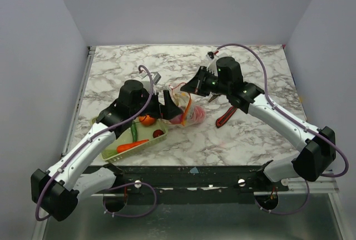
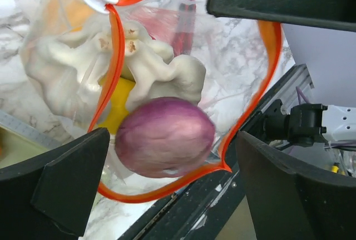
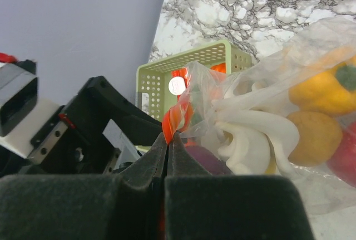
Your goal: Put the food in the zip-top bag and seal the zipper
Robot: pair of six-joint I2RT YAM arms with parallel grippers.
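1. No writing, label, brand, number or sign can be read in any of the three views.
2. On the clear film of the zip-top bag [image 3: 311, 39], no legible print is seen.
3. On the pale green basket [image 3: 192, 56], no lettering can be made out.

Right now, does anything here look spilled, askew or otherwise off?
Nothing spilled or damaged. The zip-top bag gapes unsealed, the right gripper shut on its zipper at one spot, and a purple onion sits right in the mouth, inside the open left gripper.
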